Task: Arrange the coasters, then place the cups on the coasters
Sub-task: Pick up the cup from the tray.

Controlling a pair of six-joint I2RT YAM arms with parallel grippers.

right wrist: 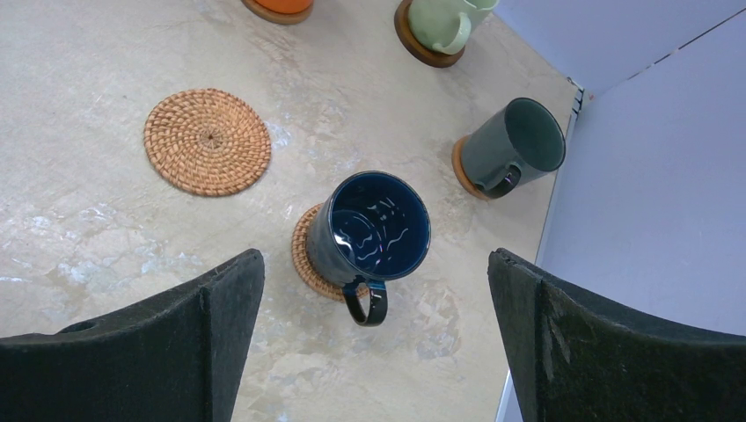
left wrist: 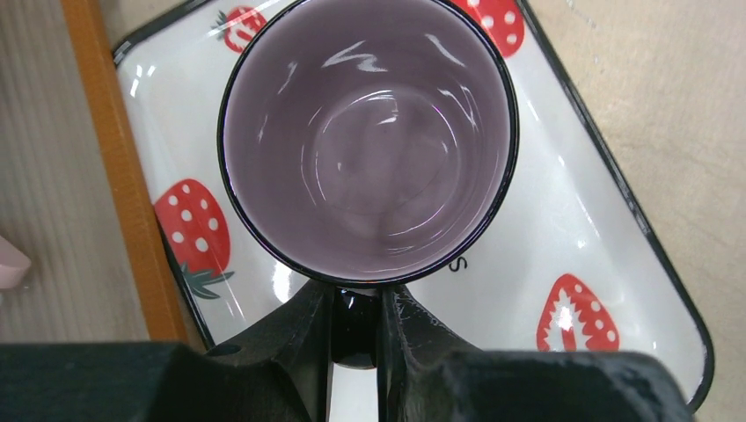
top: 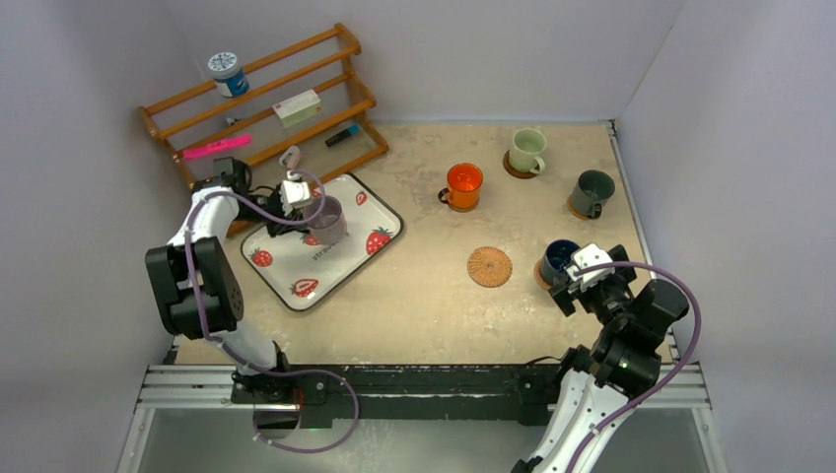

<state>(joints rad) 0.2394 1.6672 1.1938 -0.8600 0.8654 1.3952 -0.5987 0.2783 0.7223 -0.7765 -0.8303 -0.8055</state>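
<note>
My left gripper (left wrist: 356, 294) is shut on the dark handle of the purple-grey cup (left wrist: 368, 132), over the strawberry-print tray (left wrist: 607, 237); I cannot tell whether the cup's base touches it. The same cup (top: 328, 219) and left gripper (top: 301, 202) show from above. The orange cup (top: 463, 184), pale green cup (top: 527, 150), dark grey-green cup (top: 593, 192) and dark blue cup (right wrist: 378, 227) each stand on a brown coaster. One woven coaster (right wrist: 208, 141) lies bare. My right gripper (right wrist: 374, 255) is open above the blue cup, holding nothing.
A wooden rack (top: 266, 99) stands at the back left with a blue-and-white lidded jar (top: 227, 74), a white box and a pink item on it. White walls close in the left, back and right sides.
</note>
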